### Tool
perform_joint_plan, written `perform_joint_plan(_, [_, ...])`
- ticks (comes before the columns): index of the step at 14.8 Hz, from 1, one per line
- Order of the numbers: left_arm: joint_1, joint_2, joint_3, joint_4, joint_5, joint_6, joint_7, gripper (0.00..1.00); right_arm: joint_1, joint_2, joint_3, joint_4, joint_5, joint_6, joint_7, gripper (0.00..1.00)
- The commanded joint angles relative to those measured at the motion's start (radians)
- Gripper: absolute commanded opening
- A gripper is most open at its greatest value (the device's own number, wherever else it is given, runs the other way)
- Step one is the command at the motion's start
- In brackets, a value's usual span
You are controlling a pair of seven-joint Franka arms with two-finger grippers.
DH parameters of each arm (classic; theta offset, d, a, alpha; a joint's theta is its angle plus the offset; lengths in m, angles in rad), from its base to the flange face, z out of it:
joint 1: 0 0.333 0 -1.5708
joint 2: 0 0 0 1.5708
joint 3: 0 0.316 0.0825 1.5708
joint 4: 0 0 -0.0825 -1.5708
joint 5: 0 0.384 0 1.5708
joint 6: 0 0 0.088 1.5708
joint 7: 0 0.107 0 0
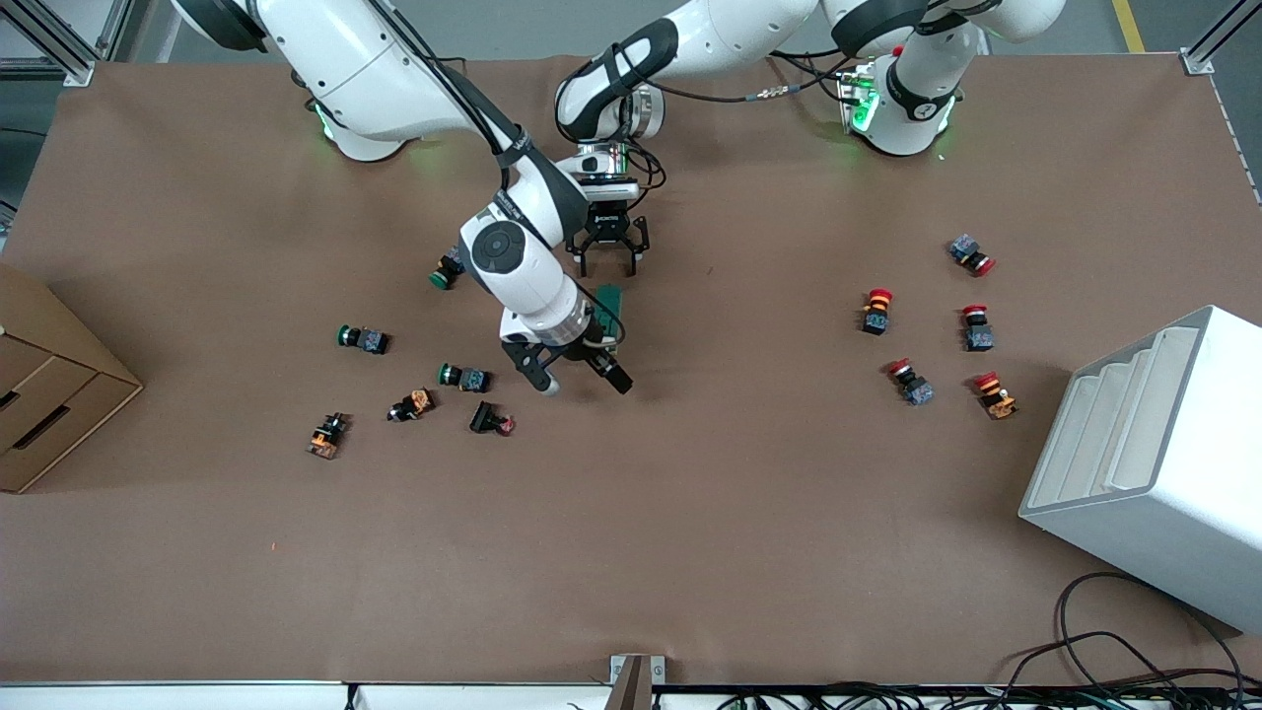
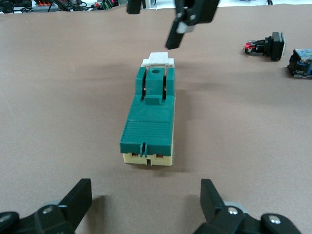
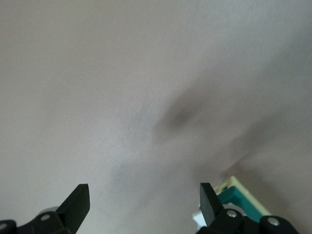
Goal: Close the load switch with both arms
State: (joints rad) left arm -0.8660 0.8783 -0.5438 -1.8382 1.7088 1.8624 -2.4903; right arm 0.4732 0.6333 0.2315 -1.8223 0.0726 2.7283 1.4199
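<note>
The load switch (image 1: pixel 613 308), a dark green oblong block on a cream base, lies flat near the table's middle, partly hidden by my right wrist. In the left wrist view the load switch (image 2: pixel 148 122) shows whole, with its white lever piece (image 2: pixel 158 59) at the end away from the camera. My left gripper (image 1: pixel 608 264) (image 2: pixel 145 204) is open and empty, low over bare table by the switch's lever-free end. My right gripper (image 1: pixel 580 380) (image 3: pixel 144 204) is open and empty over bare table by the lever end. A corner of the switch (image 3: pixel 241 197) shows beside one right finger.
Several green-capped buttons (image 1: pixel 363 339) lie toward the right arm's end, with a cardboard box (image 1: pixel 44 380) at that edge. Several red-capped buttons (image 1: pixel 876 311) lie toward the left arm's end, by a white rack (image 1: pixel 1163 454). Two buttons (image 2: pixel 265 45) show in the left wrist view.
</note>
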Motion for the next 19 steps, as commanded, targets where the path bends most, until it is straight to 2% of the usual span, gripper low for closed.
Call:
perform_joint_plan(1, [-0.010, -0.028, -0.007, -0.003, -0.069, -0.008, 0.030, 0.99, -0.066, -0.035, 0.008, 0.038, -0.016, -0.145, -0.117, 1.00])
perform_joint_plan(4, [-0.008, -0.042, -0.021, 0.017, -0.182, -0.015, 0.114, 0.99, -0.172, -0.115, 0.008, 0.035, -0.016, -0.342, -0.374, 1.00])
perform_joint_plan(8, [-0.007, -0.056, -0.042, 0.109, -0.316, -0.034, 0.268, 0.99, -0.356, -0.239, 0.008, 0.035, -0.017, -0.646, -0.853, 1.00])
perform_joint_plan(11, [-0.007, -0.062, -0.051, 0.277, -0.509, -0.116, 0.492, 0.99, -0.482, -0.323, 0.008, 0.055, -0.100, -0.821, -1.091, 1.00])
perform_joint_plan(14, [0.005, -0.068, -0.054, 0.407, -0.583, -0.149, 0.577, 0.99, -0.594, -0.343, 0.008, 0.191, -0.131, -1.051, -1.290, 1.00])
perform_joint_plan(16, [0.036, -0.096, -0.054, 0.450, -0.636, -0.149, 0.635, 0.99, -0.651, -0.340, 0.008, 0.302, -0.131, -1.168, -1.383, 1.00])
perform_joint_plan(19, [0.111, -0.174, -0.056, 0.484, -0.759, -0.149, 0.802, 0.99, -0.696, -0.339, 0.008, 0.420, -0.131, -1.286, -1.382, 1.00])
